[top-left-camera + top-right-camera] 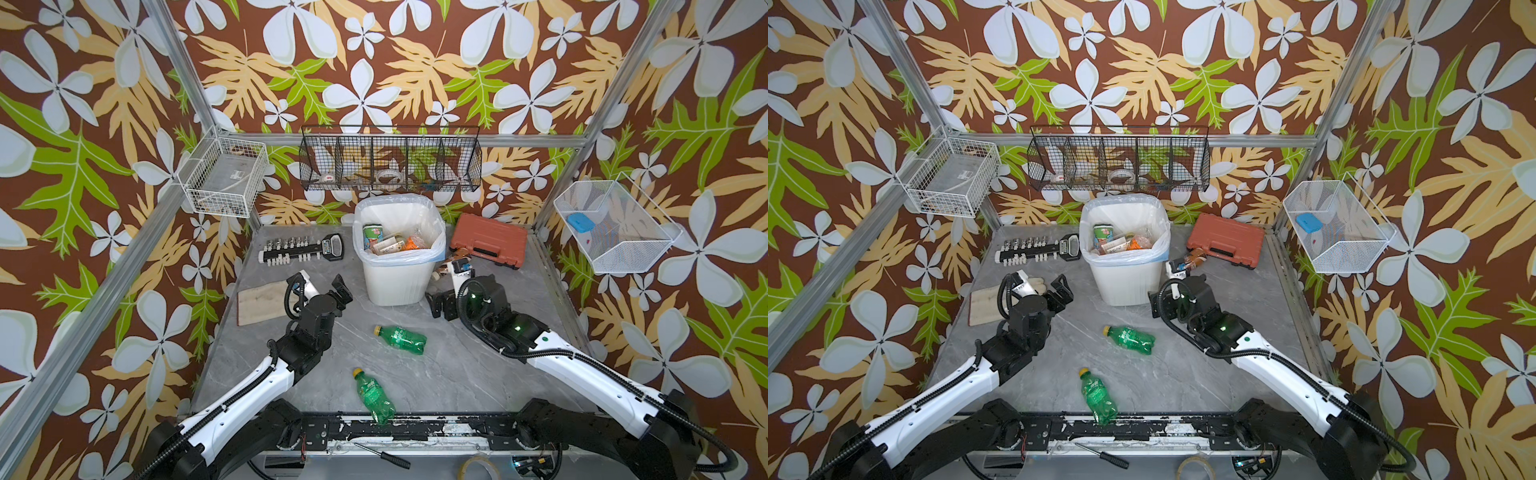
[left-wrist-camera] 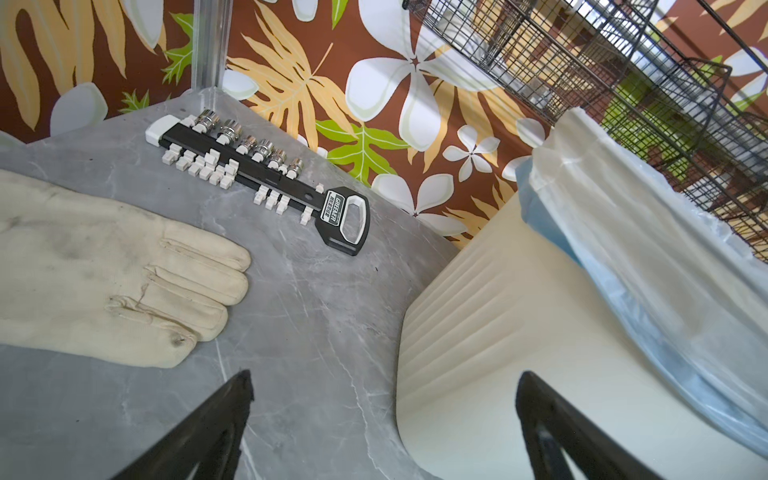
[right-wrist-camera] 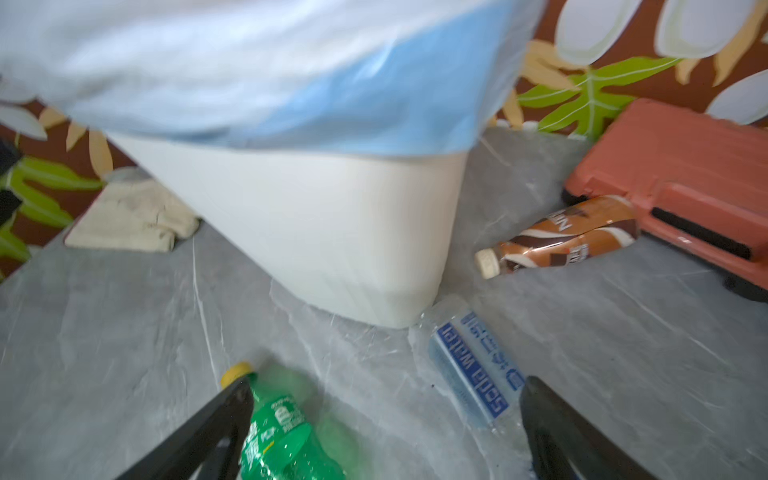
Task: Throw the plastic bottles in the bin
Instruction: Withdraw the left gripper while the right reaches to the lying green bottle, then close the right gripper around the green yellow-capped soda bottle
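Four bottles that I could count were out on the grey table [image 1: 457, 365], and the bin [image 1: 395, 282] already had a heap of bottles and a cup inside its bag. The right gripper [image 3: 386, 382] hung low at the bin's front right corner, fingers spread wide with nothing between them. Right under it, the clear soda water bottle [image 3: 473, 370] lay on its side with one end up against the bin's base. A green bottle [image 3: 282, 424] lay just by the other finger, cap toward the bin. A brown bottle [image 3: 569, 237] sat farther round the bin's right side, tight against the red-brown tool case [image 3: 673, 174]. A second green bottle [image 1: 374, 395] lay well in front of the bin. The left gripper [image 2: 384, 376] hovered off the bin's left wall, fingers apart too and holding nothing, with a cream glove [image 2: 104, 270] beyond it. My read: the right arm was lining up a pick, most likely the soda water bottle. To do it well, the fingers would need to go across the bottle's body, not along it. They should close on the labelled middle, stay off the bin wall and the overhanging bag, then lift clear above the rim. The release belonged over the bin's middle, since the heap looked fairly high.
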